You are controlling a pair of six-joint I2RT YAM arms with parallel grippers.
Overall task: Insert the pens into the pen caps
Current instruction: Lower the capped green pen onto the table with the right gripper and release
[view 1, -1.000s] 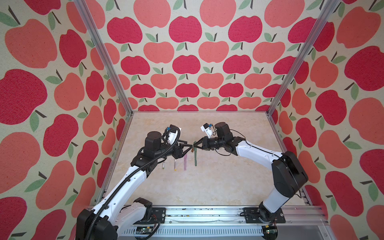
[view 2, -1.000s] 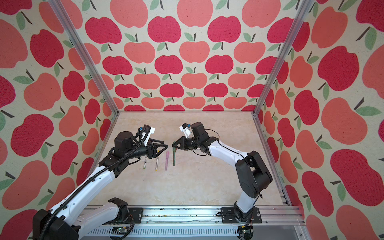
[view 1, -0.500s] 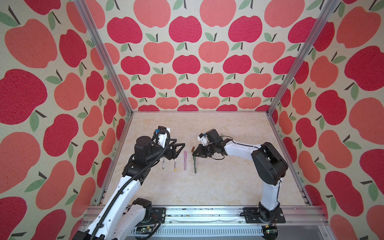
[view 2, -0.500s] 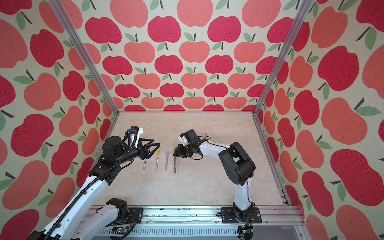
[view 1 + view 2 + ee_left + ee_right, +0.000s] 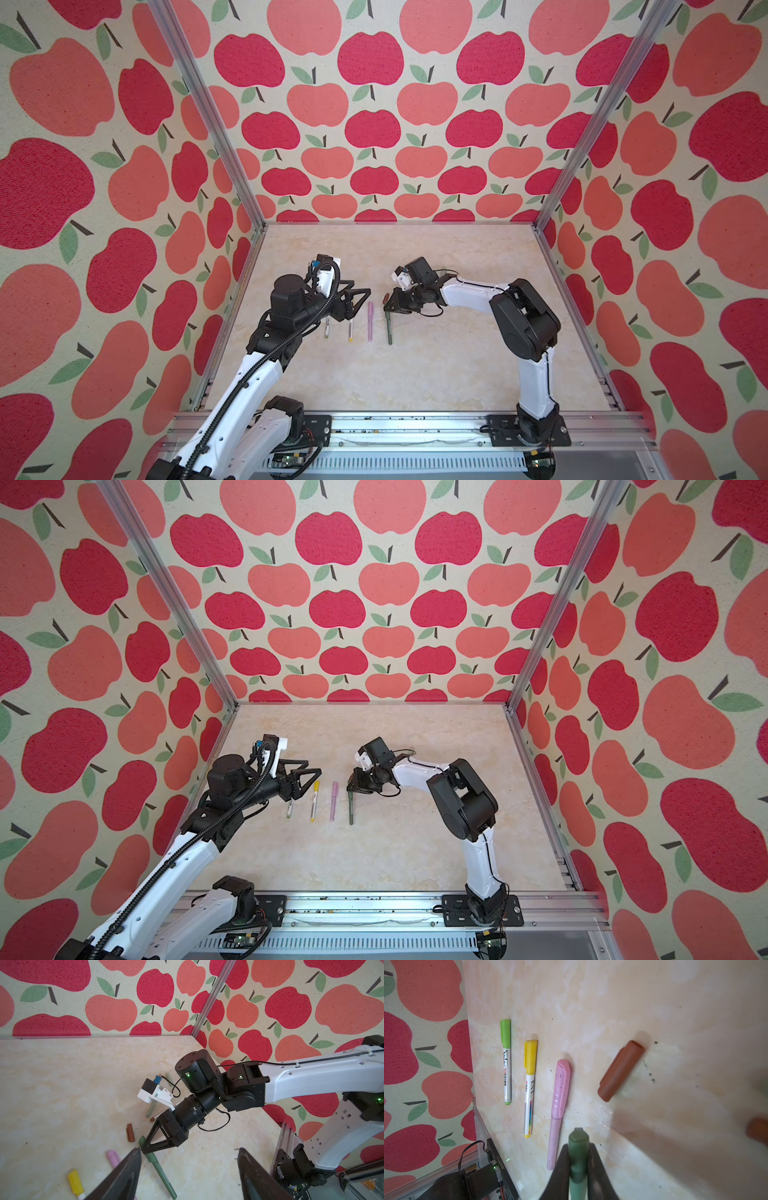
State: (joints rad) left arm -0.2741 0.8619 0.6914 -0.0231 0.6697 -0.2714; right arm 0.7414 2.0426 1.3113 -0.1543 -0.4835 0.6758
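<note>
Tabletop [image 5: 415,374], seemingly marbled cream, bears pens [image 5: 370,322]; walls [image 5: 374,124] apple-printed.

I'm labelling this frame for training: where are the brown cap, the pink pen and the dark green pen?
brown cap [image 5: 620,1071], right wrist view, mid-tube.
pink pen [image 5: 557,1111], right wrist view, open end of its cap.
dark green pen [image 5: 163,1178], left wrist view, mid-barrel.

A cream, marbled tabletop [image 5: 415,374] formed the floor of the booth, walled on three sides by cloth panels [image 5: 374,124] printed with red and coral apples. In both top views, aluminium posts [image 5: 208,112] rose from its corners at 11 and 1 o'clock. A metal rail [image 5: 415,428] ran along the 6 o'clock edge, with a slotted strip [image 5: 395,462] just beyond it. Small dark specks [image 5: 653,1080] dotted the surface.
</note>
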